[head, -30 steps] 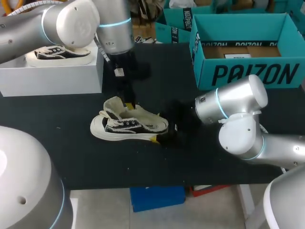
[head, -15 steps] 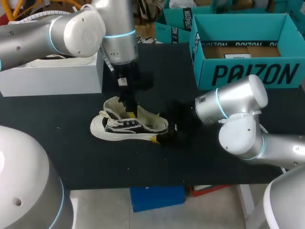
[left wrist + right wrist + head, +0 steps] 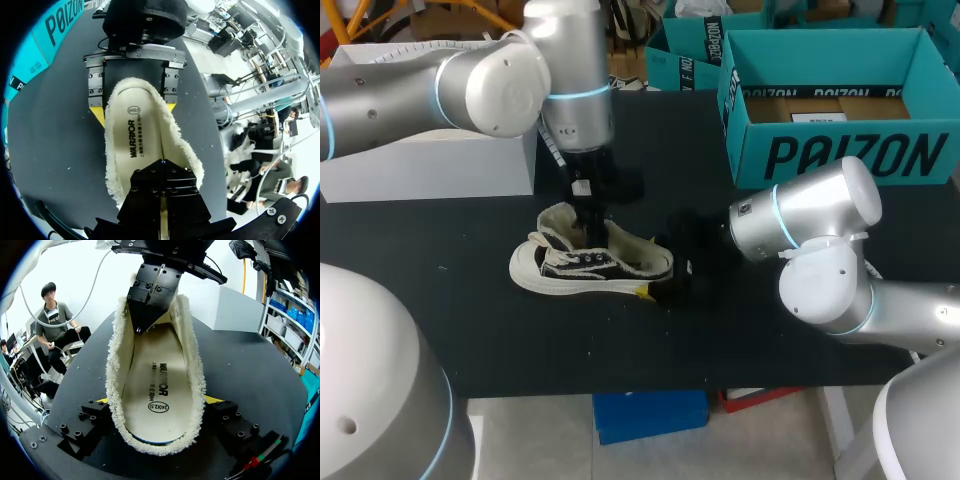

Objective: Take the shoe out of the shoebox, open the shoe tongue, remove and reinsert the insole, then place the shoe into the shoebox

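A white and black shoe (image 3: 580, 268) lies on its sole in the middle of the black table. Its smooth insole (image 3: 160, 375) sits inside it. My left gripper (image 3: 592, 222) points down at a slant into the shoe's opening, shut, with its tips (image 3: 162, 167) on the insole (image 3: 135, 135) near the toe end. My right gripper (image 3: 157, 400) stands at the heel, its yellow-tipped fingers (image 3: 102, 401) against both sides of the shoe, gripping it. In the head view the right gripper (image 3: 660, 285) is dark and mostly hidden behind the heel. The teal shoebox (image 3: 830, 150) stands open at the back right.
A white box (image 3: 430, 165) stands at the back left of the table, partly covered by my left arm. A second teal box (image 3: 685, 55) sits behind the shoebox. My right arm's elbow (image 3: 820, 250) hangs over the table's right side.
My left arm has swung to the right and its gripper has sunk a little deeper into the shoe. The right arm and the shoe have stayed where they were.
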### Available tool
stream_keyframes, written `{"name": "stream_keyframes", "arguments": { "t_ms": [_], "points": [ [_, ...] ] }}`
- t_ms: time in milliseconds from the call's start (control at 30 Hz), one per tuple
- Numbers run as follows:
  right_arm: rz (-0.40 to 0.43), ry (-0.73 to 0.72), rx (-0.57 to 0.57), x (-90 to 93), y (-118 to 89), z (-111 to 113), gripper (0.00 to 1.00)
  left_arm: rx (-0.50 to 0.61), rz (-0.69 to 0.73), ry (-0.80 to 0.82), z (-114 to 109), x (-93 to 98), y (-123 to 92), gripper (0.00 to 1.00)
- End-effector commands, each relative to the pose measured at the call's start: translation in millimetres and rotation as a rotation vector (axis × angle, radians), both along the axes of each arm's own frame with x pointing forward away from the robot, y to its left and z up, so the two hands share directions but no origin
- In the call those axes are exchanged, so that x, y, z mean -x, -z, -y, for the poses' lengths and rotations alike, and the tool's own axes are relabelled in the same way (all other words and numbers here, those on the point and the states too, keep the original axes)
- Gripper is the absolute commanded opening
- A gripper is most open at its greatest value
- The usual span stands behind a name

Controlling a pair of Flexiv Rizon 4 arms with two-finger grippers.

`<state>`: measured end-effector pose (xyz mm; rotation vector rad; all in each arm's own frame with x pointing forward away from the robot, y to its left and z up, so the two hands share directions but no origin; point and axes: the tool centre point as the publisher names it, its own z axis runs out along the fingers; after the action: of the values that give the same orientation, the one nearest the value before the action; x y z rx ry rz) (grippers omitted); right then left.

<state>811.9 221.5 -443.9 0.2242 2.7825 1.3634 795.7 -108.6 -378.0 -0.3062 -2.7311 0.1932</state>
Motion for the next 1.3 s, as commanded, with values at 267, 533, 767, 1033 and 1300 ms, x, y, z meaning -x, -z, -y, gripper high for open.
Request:
{"name": "stream_keyframes", "arguments": {
  "t_ms": [267,533,767,1033,1300],
  "points": [
    [0.000,0.002,0.001,-0.1,2,-1,0.00,-0.010,0.002,-0.004,4,7.1,17,0.00],
    [0.000,0.002,0.001,-0.1,2,-1,0.00,-0.026,0.003,-0.017,5,10.2,25,0.00],
    [0.000,0.002,0.001,-0.1,2,-1,0.00,-0.032,0.001,-0.030,5,12.5,30,0.00],
    [0.000,0.002,0.001,-0.1,2,-1,0.00,-0.037,0.005,-0.042,7,17.8,39,0.00],
    [0.000,0.002,0.001,-0.1,2,-1,0.00,-0.041,0.006,-0.062,6,18.9,44,0.00]
  ]
}}
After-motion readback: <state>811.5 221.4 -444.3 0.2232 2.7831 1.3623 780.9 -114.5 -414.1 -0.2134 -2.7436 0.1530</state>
